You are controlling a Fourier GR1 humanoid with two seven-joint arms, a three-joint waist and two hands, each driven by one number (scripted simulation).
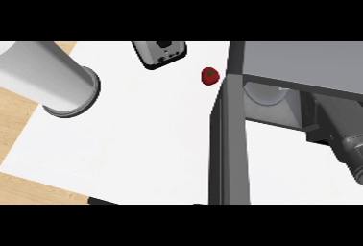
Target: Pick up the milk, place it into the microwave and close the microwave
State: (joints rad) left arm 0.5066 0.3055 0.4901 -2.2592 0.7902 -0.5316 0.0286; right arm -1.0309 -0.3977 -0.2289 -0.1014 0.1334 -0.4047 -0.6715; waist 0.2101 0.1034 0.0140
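We count one microwave (pixel 305 62), its door (pixel 228 144) standing open edge-on, and one glass turntable (pixel 264 93) inside. One red fruit (pixel 210 76) and one toaster (pixel 160 53) sit far on the white desk (pixel 142 144), with open room left of the door. The right forearm (pixel 349 151) enters the cavity. Its fingers and the milk are hidden, so we cannot tell their state. A light-grey cylinder stands at the far left.

White counter (pixel 142 144) bearing an open microwave (pixel 305 62), door (pixel 230 144) swung out; red fruit (pixel 210 76) beside the door; light-grey cylinder (pixel 42 72) at upper left.
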